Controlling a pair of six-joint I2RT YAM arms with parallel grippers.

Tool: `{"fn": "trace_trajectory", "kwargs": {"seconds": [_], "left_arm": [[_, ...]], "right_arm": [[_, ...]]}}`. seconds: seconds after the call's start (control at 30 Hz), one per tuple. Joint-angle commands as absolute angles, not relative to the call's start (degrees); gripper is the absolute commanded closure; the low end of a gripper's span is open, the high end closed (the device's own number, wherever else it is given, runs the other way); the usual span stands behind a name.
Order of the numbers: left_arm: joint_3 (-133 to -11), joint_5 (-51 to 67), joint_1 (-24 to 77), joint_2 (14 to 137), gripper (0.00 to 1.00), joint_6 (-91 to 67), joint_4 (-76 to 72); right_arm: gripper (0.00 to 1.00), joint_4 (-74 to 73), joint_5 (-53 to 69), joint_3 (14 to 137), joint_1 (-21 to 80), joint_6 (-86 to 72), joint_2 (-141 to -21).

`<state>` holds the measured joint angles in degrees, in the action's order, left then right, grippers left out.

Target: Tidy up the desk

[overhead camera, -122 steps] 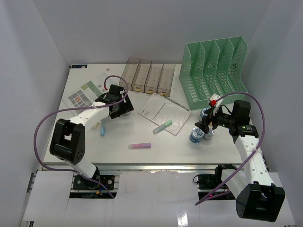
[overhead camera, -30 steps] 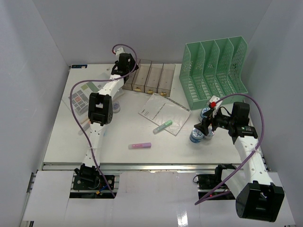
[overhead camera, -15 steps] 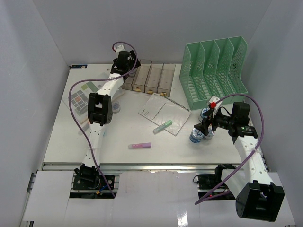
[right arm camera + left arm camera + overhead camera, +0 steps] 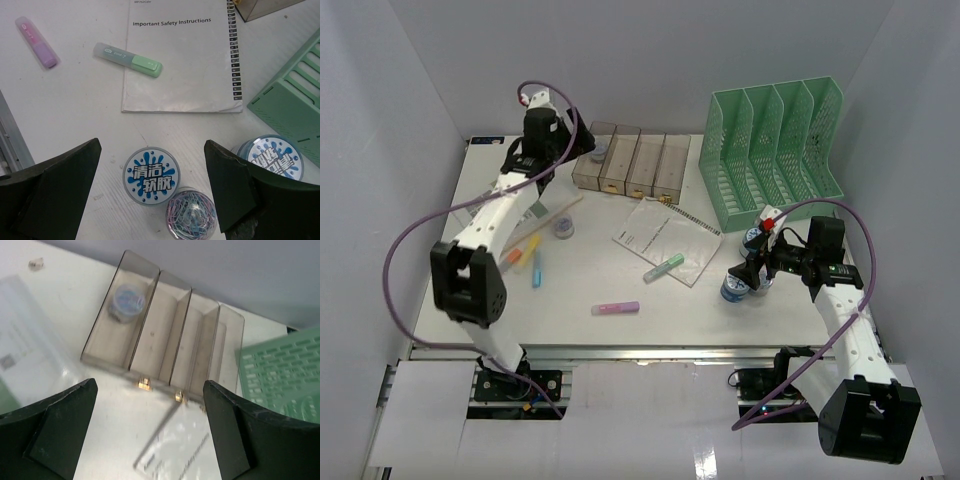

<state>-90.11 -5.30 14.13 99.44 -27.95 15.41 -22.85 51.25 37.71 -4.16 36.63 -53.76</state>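
Note:
The white desk (image 4: 570,335) carries scattered stationery. My left gripper (image 4: 582,150) hangs open above the back of the desk, just in front of the row of clear bins (image 4: 632,165); in the left wrist view nothing is between its fingers, and the left gripper (image 4: 150,385) looks down on the bins (image 4: 200,350). A blue-lidded tub (image 4: 127,301) lies in the leftmost bin. My right gripper (image 4: 748,262) is open over a blue-lidded tub (image 4: 151,175), apart from it, with the right gripper (image 4: 152,145) wide around empty air. A paperclip jar (image 4: 191,216) touches that tub, and another tub (image 4: 272,159) stands to the right.
A green mesh file rack (image 4: 775,150) stands at the back right. A spiral booklet (image 4: 665,238) lies mid-desk with a green highlighter (image 4: 663,267) on its edge and a pink highlighter (image 4: 615,308) nearer. A small tub (image 4: 563,228), a wooden stick (image 4: 548,213) and coloured markers (image 4: 525,255) lie at the left.
The left gripper has opened wide and pulled back and up from the bins, its arm swinging left. A tub now shows in the leftmost bin. The right arm has not moved.

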Motion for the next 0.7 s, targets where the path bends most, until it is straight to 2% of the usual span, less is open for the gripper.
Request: {"fn": "trace_trajectory", "kwargs": {"seconds": [0.0, 0.2, 0.3, 0.5, 0.67], "left_arm": [[-76.4, -0.2, 12.2, 88.4, 0.02, -28.6, 25.5], [-61.4, 0.9, 11.3, 78.5, 0.02, -27.0, 29.8], [-58.9, 0.9, 11.1, 78.0, 0.02, -26.6, 30.0], [-60.0, 5.1, 11.1, 84.1, 0.02, -25.8, 29.7], [-62.8, 4.0, 11.1, 90.5, 0.02, -25.2, 29.3]], "right_arm": [[0.1, -23.3, 52.6, 38.2, -4.5, 37.5, -53.8], [0.1, -22.5, 51.9, 38.1, -4.6, 36.4, -54.0], [0.1, -22.3, 51.7, 38.0, -4.6, 36.3, -54.0], [0.1, -22.2, 51.2, 37.9, -4.6, 36.3, -54.2], [0.1, -22.2, 51.0, 37.9, -4.7, 36.5, -54.4]]}}
